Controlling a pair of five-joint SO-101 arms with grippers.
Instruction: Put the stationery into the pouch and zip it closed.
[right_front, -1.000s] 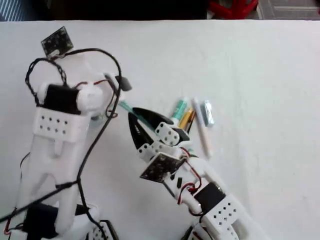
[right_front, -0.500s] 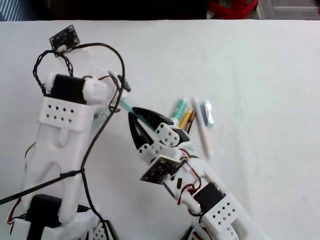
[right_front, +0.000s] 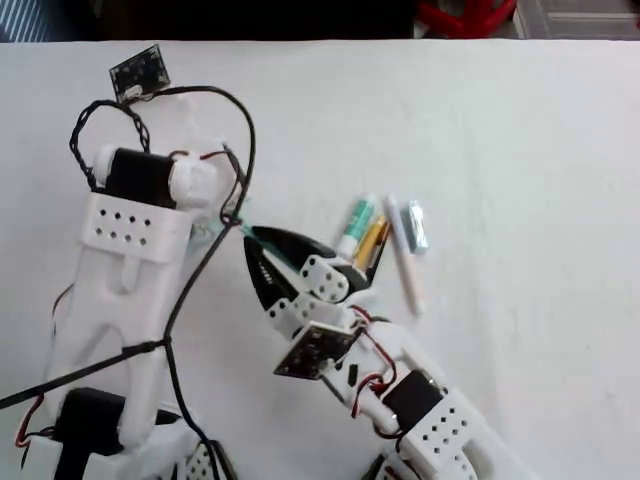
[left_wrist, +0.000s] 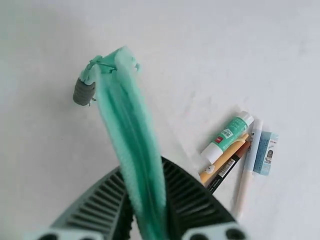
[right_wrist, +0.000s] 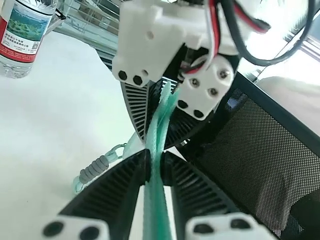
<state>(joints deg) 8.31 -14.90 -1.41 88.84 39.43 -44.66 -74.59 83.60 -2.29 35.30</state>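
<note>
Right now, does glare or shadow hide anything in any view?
High view: even light on the white table, faint shadows. Left wrist view: glue stick plainly lit. Right wrist view: bright glare behind the left gripper; green pouch unhidden.

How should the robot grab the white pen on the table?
Pinch the white pen from straight above, across its thin barrel, at the half away from the blue packet. It lies flat, and that half sticks out clear of the pencils too.
</note>
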